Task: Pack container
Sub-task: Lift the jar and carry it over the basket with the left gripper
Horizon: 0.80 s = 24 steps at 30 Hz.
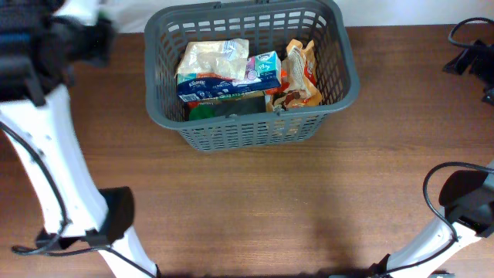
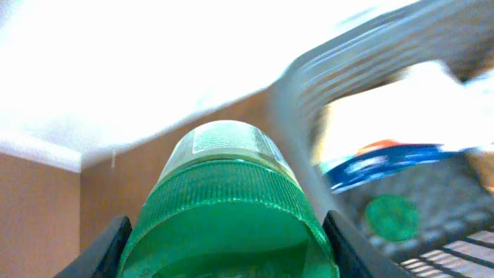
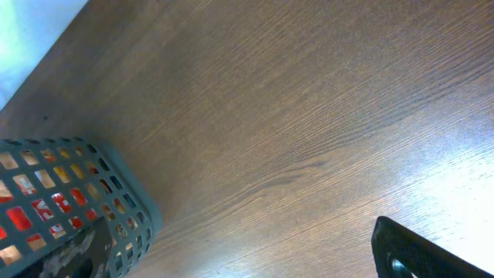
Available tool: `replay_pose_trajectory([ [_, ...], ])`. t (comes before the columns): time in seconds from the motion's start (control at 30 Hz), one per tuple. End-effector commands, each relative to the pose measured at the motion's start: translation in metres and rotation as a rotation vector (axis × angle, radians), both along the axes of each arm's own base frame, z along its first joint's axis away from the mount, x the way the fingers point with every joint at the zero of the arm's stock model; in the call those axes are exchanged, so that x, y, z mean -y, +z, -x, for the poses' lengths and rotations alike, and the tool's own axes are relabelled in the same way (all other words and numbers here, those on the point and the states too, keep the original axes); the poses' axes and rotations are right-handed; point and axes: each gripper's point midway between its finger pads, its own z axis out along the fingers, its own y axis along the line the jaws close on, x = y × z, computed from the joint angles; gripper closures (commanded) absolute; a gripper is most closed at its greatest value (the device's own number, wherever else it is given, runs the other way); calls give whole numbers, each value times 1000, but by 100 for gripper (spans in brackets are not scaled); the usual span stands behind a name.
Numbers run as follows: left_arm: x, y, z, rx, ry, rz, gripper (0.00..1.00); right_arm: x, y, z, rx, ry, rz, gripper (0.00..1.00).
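Observation:
The dark grey slotted basket [image 1: 349, 73] stands at the table's far middle. It holds a blue-and-white tissue pack [image 1: 228, 77], a pale bag [image 1: 208, 54], an orange snack bag [image 1: 299, 73] and a green round lid [image 1: 202, 112]. My left gripper [image 2: 228, 251] is shut on a green ribbed-cap bottle [image 2: 224, 193], held just left of the basket's rim [image 2: 305, 85]. In the overhead view the left gripper [image 1: 96, 38] is blurred at the far left and the bottle is not clear. My right gripper [image 1: 467, 55] is far right, open and empty, with both fingers [image 3: 432, 255] showing.
The wooden table [image 1: 270, 208] extends in front of the basket. A white wall lies behind it. The basket's corner [image 3: 116, 193] shows at the lower left of the right wrist view. Arm bases and cables sit at the near left [image 1: 116, 224] and near right [image 1: 463, 201].

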Motion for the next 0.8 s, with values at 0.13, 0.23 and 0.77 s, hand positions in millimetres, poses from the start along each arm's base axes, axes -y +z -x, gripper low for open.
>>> replay_pose_trajectory([
  [0.13,113,15,28,76,-444,-185,98,-1,5,1,13,-8,-6,1],
  [0.23,138,-15,31,-27,-530,-207,98,-1,5,1,13,-8,-6,1],
  [0.77,167,-188,23,-576,-689,-216,98,-1,5,1,13,-8,-6,1],
])
